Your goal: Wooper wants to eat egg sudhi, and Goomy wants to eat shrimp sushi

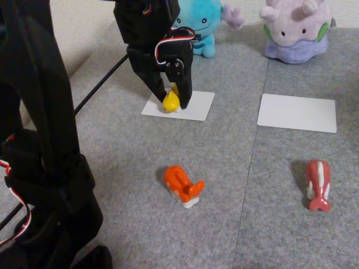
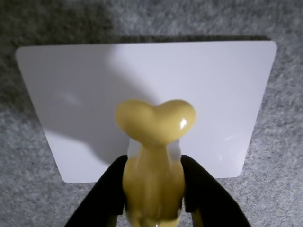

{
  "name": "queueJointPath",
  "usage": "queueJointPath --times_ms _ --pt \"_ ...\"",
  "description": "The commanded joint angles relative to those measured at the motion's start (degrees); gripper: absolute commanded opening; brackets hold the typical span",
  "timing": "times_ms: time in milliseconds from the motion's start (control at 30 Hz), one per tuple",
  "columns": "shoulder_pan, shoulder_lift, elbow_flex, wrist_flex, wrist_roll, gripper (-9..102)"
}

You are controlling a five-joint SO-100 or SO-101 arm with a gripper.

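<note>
Black gripper (image 1: 175, 103) clamped on small bright yellow toy egg sudhi (image 1: 171, 101), over white card (image 1: 196, 106) at Wooper's (image 1: 199, 25) 6 o'clock. Step: placing. Next: release, then red-and-white shrimp sushi (image 1: 183, 185).

text: none legible | labels: none | numbers: none (cards are blank)

End effector (image 1: 175, 103) grips egg sudhi (image 1: 171, 101) on white card (image 1: 196, 106) (before Wooper (image 1: 199, 22)).
</note>
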Motion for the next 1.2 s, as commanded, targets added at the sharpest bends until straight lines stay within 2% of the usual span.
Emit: queueJointPath --times_ms 0,100,333,700,900,1167 --pt "-0.18 0.53 -2.72 -0.7 -0.44 13" --pt "-0.26 0.53 -2.72 -0.53 -0.44 17" --pt "-0.26 2.9 -2.81 1.14 -0.44 20" --pt "-6.77 25.66 -2.64 15.47 -0.7 23" --pt "-12.13 36.04 -2.2 26.1 -8.7 23" --pt "-10.37 42.98 -1.93 40.61 -24.79 23"
